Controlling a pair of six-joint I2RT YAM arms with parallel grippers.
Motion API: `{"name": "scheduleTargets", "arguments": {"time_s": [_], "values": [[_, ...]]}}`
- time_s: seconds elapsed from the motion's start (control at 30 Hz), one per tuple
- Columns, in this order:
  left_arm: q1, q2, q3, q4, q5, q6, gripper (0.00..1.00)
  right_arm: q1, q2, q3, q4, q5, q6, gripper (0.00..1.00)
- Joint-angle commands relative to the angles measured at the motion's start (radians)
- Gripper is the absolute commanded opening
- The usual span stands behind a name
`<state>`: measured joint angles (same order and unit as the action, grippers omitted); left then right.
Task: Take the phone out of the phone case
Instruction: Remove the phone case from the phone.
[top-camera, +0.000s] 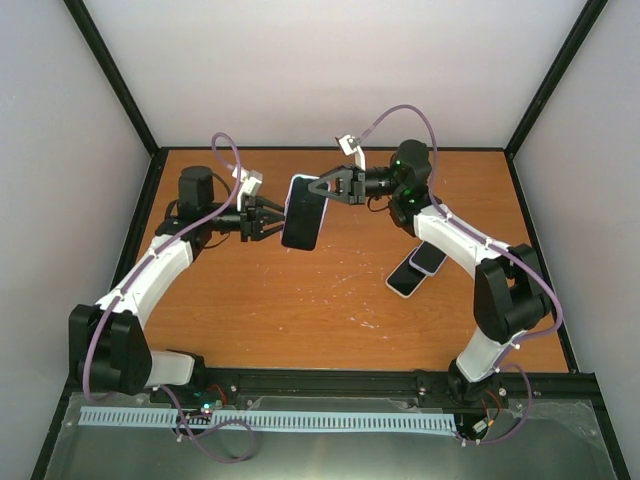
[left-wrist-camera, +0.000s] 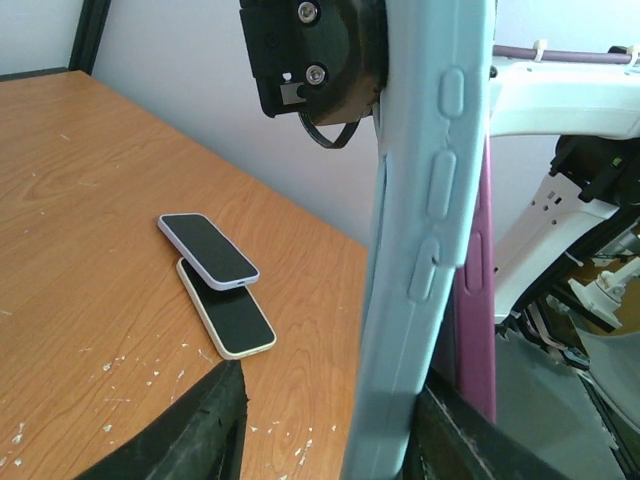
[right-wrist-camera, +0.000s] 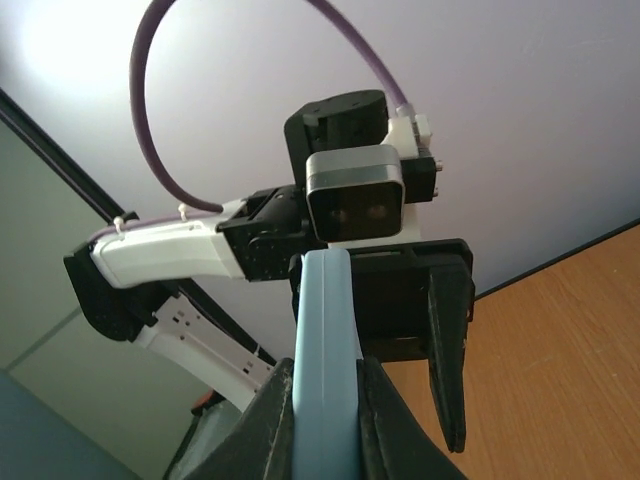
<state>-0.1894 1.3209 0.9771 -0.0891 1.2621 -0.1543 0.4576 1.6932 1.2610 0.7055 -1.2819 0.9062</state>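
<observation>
While pale walls enclose, scuffed wooden table (top-camera: 300, 300), two spare phones (top-camera: 417, 270)

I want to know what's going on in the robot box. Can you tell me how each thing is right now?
Cased phone: held up off the table between both arms, edge-on to the wrist cameras.
Phone case: light blue, still on the phone.
Left gripper: closing on the cased phone.
Right gripper: shut on the cased phone.
Two spare phones: flat on the table, overlapping, screens up.
</observation>
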Motion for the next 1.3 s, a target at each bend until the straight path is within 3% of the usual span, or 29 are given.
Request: {"name": "scheduleTargets", "arguments": {"time_s": [0.0, 0.3, 0.5, 0.6, 0.67, 0.77, 0.93, 1.03, 1.17, 1.27], "values": [[-0.019, 0.010, 0.065, 0.034, 0.058, 0.034, 0.42, 0.048, 0.006, 0.061, -0.180, -0.076, -0.174, 0.03], [-0.023, 0.014, 0.051, 0.040, 0.131, 0.026, 0.25, 0.052, 0.071, 0.123, -0.152, -0.072, -0.154, 0.03], [-0.015, 0.029, 0.036, 0.089, 0.180, -0.084, 0.04, 0.043, 0.121, 0.164, -0.159, -0.066, -0.143, 0.05], [0.011, 0.027, 0.010, 0.154, 0.196, -0.167, 0.01, 0.023, 0.137, 0.172, -0.178, -0.048, -0.138, 0.10], [0.028, 0.030, 0.003, 0.180, 0.201, -0.199, 0.01, 0.005, 0.144, 0.174, -0.186, -0.037, -0.133, 0.18], [0.060, 0.041, -0.019, 0.254, 0.211, -0.297, 0.01, -0.021, 0.155, 0.192, -0.225, -0.012, -0.138, 0.44], [0.102, 0.068, -0.055, 0.372, 0.208, -0.444, 0.01, -0.067, 0.152, 0.223, -0.317, 0.036, -0.187, 0.60], [0.117, 0.087, -0.077, 0.440, 0.204, -0.538, 0.01, -0.080, 0.118, 0.223, -0.454, 0.082, -0.326, 0.63], [0.128, 0.112, -0.077, 0.460, 0.198, -0.611, 0.01, -0.078, 0.049, 0.235, -0.754, 0.216, -0.683, 0.67], [0.133, 0.134, -0.076, 0.453, 0.198, -0.651, 0.01, -0.070, -0.016, 0.210, -0.840, 0.325, -0.850, 0.67]]}}
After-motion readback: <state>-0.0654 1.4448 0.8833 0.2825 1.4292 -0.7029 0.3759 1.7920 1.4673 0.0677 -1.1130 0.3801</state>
